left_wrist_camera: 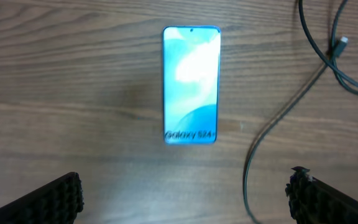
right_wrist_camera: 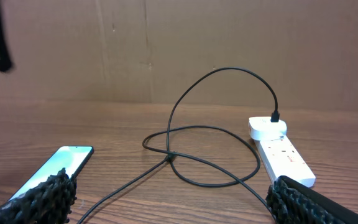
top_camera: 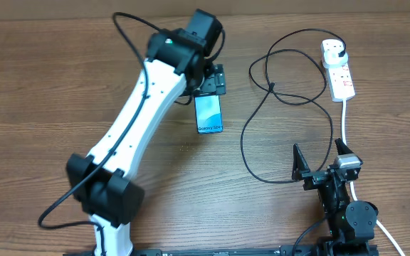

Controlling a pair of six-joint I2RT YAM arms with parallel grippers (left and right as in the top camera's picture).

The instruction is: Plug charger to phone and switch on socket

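Charger [top_camera: 242, 142], a long thin black cable, loops over the right half of the brown wooden counter [top_camera: 48, 71]. The 2 tools are both empty with jaws spread wide: the left tool [left_wrist_camera: 185, 175] hangs over the phone, the right tool [top_camera: 320, 162] sits near its base. The socket [top_camera: 339, 71], a white elongated power strip, already holds the black plug [top_camera: 342, 51]. The slim blue-screened phone [top_camera: 208, 114] lies mid-counter. The small connector tip [left_wrist_camera: 342, 42] lies just right of it. It is best pinched close behind the tip, kept level with the phone's edge.

robot lab: wooden table [top_camera: 34, 85], cardboard backdrop [right_wrist_camera: 229, 37]
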